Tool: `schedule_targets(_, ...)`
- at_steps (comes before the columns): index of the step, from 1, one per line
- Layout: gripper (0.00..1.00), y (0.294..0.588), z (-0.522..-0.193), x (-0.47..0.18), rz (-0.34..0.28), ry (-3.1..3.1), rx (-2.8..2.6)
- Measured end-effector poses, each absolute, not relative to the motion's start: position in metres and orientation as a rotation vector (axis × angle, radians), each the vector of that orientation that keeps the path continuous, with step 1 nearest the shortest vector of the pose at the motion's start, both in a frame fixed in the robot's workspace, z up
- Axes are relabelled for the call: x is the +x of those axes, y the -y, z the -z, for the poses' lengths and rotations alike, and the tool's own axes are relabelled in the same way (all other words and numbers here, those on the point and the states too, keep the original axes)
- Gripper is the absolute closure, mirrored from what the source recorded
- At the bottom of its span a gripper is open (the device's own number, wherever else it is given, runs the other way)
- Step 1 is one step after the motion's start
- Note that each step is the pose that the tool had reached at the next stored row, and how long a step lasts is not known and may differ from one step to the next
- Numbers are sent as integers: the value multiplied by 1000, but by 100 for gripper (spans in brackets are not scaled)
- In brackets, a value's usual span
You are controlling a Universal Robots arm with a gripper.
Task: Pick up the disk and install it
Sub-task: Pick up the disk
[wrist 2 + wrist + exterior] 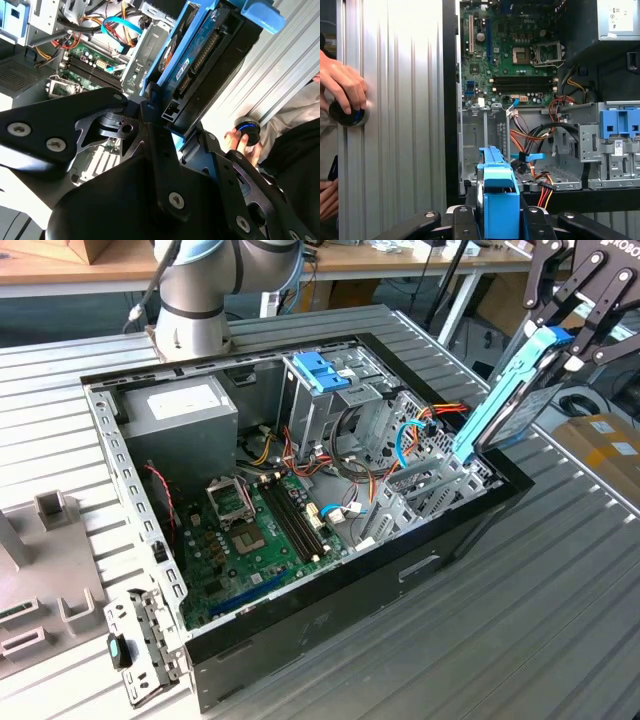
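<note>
The gripper (572,332) is clamped on the disk (508,400), gripping its blue-railed upper end, at two o'clock in the exterior view. The disk hangs on edge and tilted, with its lower end just over the rim of the open case (330,610) at three o'clock. Whether it touches the metal there I cannot tell. Inside the case, the motherboard (250,540) lies toward seven o'clock, the power supply (185,410) at ten, and the drive cage (320,375) with its blue handle at twelve. In the first wrist view a hand (342,85) rests on a round black knob (350,116) on the ribbed table (395,125), beside the case.
</note>
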State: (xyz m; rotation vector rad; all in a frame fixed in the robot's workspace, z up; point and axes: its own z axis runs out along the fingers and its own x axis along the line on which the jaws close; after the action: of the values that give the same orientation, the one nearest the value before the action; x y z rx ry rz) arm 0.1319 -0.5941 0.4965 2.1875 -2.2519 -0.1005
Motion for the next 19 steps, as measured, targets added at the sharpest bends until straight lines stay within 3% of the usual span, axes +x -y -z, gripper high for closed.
schedule_targets(19,63,594,-496,166,100,2252,2187)
